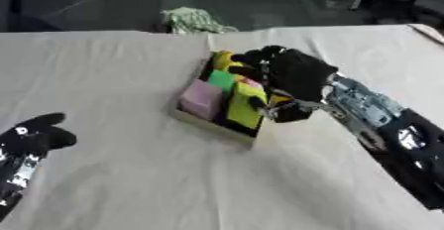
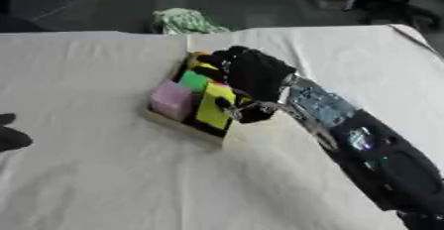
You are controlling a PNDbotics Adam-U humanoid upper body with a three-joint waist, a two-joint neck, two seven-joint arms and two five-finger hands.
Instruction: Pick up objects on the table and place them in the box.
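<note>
A shallow tan box (image 1: 211, 125) sits mid-table, holding a pink block (image 1: 201, 98), a green block (image 1: 222, 80), a yellow-green block (image 1: 246, 106) and a yellow piece (image 1: 224, 59) at its far end. My right hand (image 1: 295, 75) hangs over the box's right side, fingers stretched out over the contents; what they hold, if anything, is hidden. My left hand (image 1: 34, 135) hangs at the lower left, far from the box, fingers mostly open and empty.
A white cloth covers the table (image 1: 113, 75). A green and white bundle (image 1: 193, 21) lies just past the table's far edge. Dark floor and equipment lie beyond.
</note>
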